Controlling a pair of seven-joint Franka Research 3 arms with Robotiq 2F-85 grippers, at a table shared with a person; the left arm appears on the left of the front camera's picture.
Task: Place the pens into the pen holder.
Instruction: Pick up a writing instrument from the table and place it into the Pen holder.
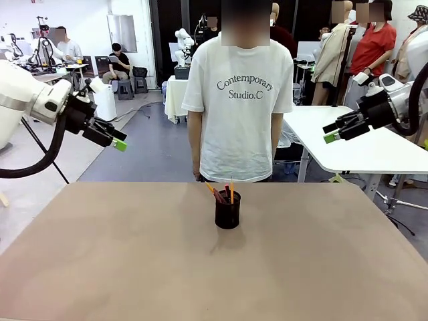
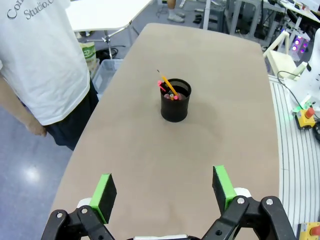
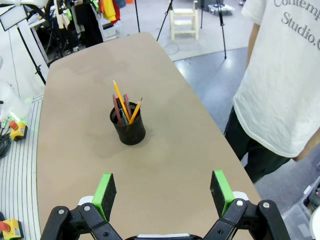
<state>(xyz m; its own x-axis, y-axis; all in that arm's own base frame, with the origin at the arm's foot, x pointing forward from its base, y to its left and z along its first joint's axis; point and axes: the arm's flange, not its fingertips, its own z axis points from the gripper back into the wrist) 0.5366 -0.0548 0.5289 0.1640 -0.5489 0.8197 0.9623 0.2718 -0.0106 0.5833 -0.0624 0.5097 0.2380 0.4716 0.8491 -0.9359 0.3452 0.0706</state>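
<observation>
The bare table (image 1: pixel 100 267) lies nearest. Left to right: the left gripper (image 1: pixel 115 139) hangs spread and empty, the pen holder (image 1: pixel 227 210) stands mid-table with the pens (image 1: pixel 221 192) upright inside, the right gripper (image 1: pixel 332 132) likewise spread and empty. The job looks done; best keep both arms clear. The person's shirt (image 1: pixel 244 100) reads "Contemporary Studio.C".

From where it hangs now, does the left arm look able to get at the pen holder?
Probably yes. The left gripper, jaws open and empty, hangs above the table's left side, and bare tabletop lies between it and the pen holder. The pens already stand inside.
</observation>
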